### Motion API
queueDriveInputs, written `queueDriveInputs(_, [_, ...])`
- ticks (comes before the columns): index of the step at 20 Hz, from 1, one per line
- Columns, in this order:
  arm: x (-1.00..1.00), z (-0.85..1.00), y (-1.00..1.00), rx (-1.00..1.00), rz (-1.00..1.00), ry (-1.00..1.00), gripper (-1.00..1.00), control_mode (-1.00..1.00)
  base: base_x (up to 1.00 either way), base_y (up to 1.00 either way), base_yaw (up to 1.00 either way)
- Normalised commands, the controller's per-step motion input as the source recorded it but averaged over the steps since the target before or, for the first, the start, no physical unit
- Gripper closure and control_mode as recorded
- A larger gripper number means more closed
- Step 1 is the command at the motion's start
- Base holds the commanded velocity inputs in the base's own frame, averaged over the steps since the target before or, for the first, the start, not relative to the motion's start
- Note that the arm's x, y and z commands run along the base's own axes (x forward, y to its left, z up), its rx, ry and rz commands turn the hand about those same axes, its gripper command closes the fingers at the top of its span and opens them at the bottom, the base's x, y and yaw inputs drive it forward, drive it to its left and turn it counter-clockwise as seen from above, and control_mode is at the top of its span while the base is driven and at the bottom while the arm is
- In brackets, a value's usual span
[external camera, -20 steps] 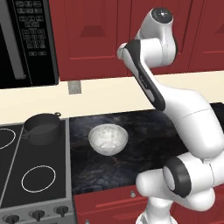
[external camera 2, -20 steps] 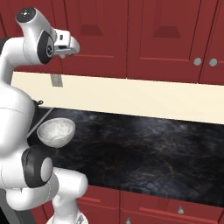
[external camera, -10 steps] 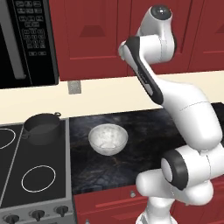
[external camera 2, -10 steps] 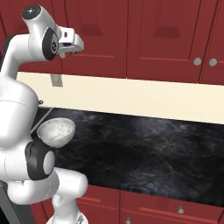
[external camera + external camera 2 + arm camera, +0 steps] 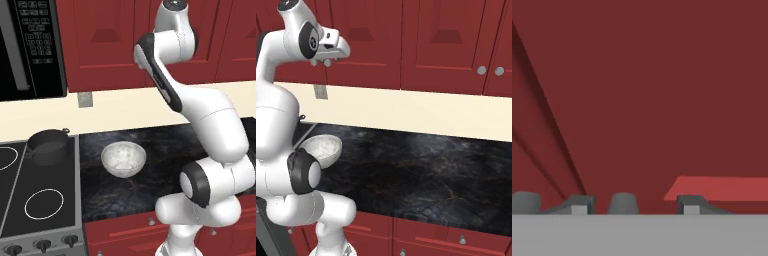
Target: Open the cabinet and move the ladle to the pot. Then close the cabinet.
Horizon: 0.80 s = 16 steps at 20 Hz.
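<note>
The dark red cabinet (image 5: 105, 45) (image 5: 363, 40) has both doors shut, and its door panel (image 5: 662, 100) lies close in front of the hand. My gripper (image 5: 327, 59) (image 5: 634, 204) is raised against the door at knob height. Its fingers stand apart, open around one small silver knob (image 5: 624, 202) without touching it. A second knob (image 5: 524, 202) lies further left. In the left base view the arm's own upper link covers the gripper. The dark grey pot (image 5: 47, 145) stands on the stove's back right burner. The ladle is hidden.
A pale speckled bowl (image 5: 123, 158) (image 5: 321, 148) sits on the black counter (image 5: 421, 170) right of the stove (image 5: 35, 200). A black microwave (image 5: 30, 45) hangs at the upper left, above a wall outlet (image 5: 85, 99). Another cabinet's knobs (image 5: 482, 70) show further right.
The hand has edged slightly up and closer to the cabinet door. Pot and bowl have not moved.
</note>
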Motion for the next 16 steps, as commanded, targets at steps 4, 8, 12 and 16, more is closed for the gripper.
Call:
queueDriveInputs(4, [0.0, -0.65, 0.0, -0.01, -0.02, -0.08, 1.0, -1.0, 0.0, 0.0, 0.0])
queueDriveInputs(8, [-0.14, -0.53, -0.27, 0.0, 0.0, -0.06, 1.0, -1.0, 0.0, 0.0, 0.0])
queueDriveInputs(12, [-0.97, -0.36, -0.71, 0.0, 0.0, -0.04, 1.0, -1.0, 0.0, 0.0, 0.0])
queueDriveInputs(16, [-1.0, -0.26, -0.89, 0.01, 0.0, 0.0, 1.0, -1.0, 0.0, 0.0, 0.0])
